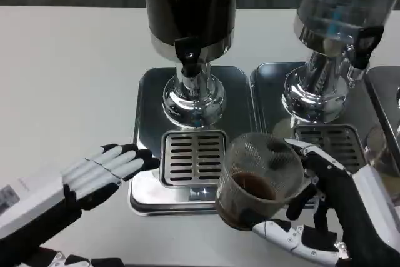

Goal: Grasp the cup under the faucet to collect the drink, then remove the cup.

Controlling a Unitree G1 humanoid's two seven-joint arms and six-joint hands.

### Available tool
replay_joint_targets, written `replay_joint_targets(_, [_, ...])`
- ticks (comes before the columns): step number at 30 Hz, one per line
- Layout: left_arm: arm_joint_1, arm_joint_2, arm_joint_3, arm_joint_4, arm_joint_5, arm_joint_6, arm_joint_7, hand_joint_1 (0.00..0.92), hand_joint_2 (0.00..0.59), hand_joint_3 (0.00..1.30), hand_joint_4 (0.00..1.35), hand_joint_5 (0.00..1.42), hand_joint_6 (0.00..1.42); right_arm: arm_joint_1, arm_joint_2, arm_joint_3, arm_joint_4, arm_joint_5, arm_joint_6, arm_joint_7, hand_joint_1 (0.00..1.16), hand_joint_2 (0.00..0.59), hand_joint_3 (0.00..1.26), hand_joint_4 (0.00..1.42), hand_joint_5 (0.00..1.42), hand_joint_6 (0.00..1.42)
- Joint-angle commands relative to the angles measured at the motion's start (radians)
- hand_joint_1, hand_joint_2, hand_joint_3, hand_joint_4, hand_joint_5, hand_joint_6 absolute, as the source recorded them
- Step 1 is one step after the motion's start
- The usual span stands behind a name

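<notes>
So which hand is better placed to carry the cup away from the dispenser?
The right hand: it already holds the glass cup, which contains some dark drink and sits off the drip grate. The left hand lies open by the tray.

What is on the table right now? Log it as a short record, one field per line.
cup: clear glass cup with dark drink at the bottom, off the grille, in front of the two trays
right hand: right hand grips the cup
left hand: left hand flat, fingers together, fingertips at the tray's left edge, holding nothing
dark dispenser: dark dispenser stands on the left tray, faucet above the drip grille
clear dispenser: clear dispenser on the neighbouring tray
</notes>
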Motion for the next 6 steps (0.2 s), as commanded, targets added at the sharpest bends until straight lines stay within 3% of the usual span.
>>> replay_joint_targets(1, [0.0, 0.019, 0.002, -0.004, 0.025, -0.017, 0.018, 0.0, 0.128, 0.07, 0.0, 0.0, 0.0, -0.018, 0.005, -0.006, -0.021, 0.02, -0.044, -0.005, 0.73, 0.333, 0.57, 0.67, 0.91, 1.28])
replay_joint_targets(6, [-0.001, 0.022, 0.001, -0.002, 0.03, -0.015, 0.022, 0.0, 0.126, 0.08, 0.0, 0.0, 0.0, -0.021, 0.006, -0.007, -0.018, 0.019, -0.045, -0.004, 0.73, 0.326, 0.58, 0.67, 0.92, 1.28])
